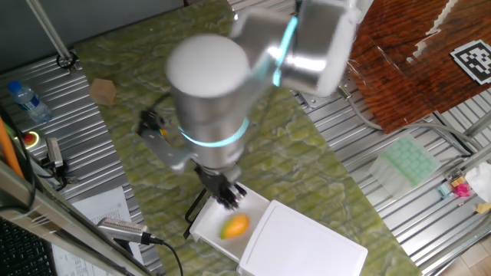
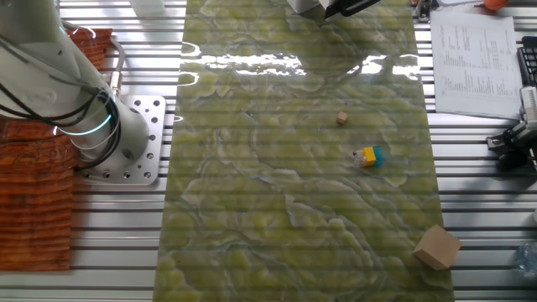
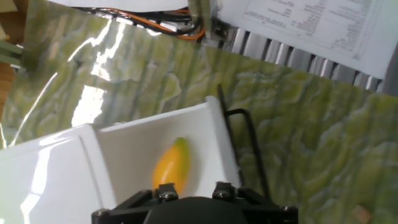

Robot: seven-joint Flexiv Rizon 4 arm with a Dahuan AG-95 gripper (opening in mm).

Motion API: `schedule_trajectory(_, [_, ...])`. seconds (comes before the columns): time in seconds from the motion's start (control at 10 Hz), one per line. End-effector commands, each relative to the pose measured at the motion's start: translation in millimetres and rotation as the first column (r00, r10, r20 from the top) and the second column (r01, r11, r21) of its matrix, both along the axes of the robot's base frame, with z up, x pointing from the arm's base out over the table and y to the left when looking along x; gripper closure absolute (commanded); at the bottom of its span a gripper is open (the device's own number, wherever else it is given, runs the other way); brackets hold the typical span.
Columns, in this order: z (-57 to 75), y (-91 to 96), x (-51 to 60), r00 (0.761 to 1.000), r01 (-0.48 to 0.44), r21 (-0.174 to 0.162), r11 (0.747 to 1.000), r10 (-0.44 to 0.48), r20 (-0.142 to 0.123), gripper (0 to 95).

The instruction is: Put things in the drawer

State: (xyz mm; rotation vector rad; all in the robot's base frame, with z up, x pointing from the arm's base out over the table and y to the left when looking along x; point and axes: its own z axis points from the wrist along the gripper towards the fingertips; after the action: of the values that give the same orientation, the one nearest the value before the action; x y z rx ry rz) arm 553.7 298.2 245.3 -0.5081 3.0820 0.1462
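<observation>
Hovering gripper (image 1: pixel 228 195) — above fruit (image 1: pixel 235 225) in drawer (image 1: pixel 211 223).

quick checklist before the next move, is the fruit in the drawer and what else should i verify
1. Toy fruit inside the drawer: ok, it lies on the white floor.
2. Fruit free of the end effector: ok in one fixed view, apart above the fruit.
3. End effector open or shut: partly open, fingertips apart.
4. Drawer pulled out of the cabinet: ok, wire handle out front.
5. Items left on the mat: not ok, yellow-blue toy, small cube and cardboard block remain.
</observation>
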Motion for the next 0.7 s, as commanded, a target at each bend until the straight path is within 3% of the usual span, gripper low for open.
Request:
schedule_trajectory(0.1, [3.8,-27.8,7.7,0.999,-0.052,0.013,0.999,0.052,-0.002,95.0])
schedule_trajectory(0.3, [0.7,-50.8,14.2,0.996,-0.085,0.014,0.996,0.085,0.001,95.0])
schedule_trajectory(0.6, [-20.1,-96.0,33.5,0.988,-0.153,0.016,0.988,0.153,0.009,95.0])
schedule_trajectory(0.7, [-25.3,-100.5,40.1,0.987,-0.159,0.014,0.987,0.159,0.009,95.0])
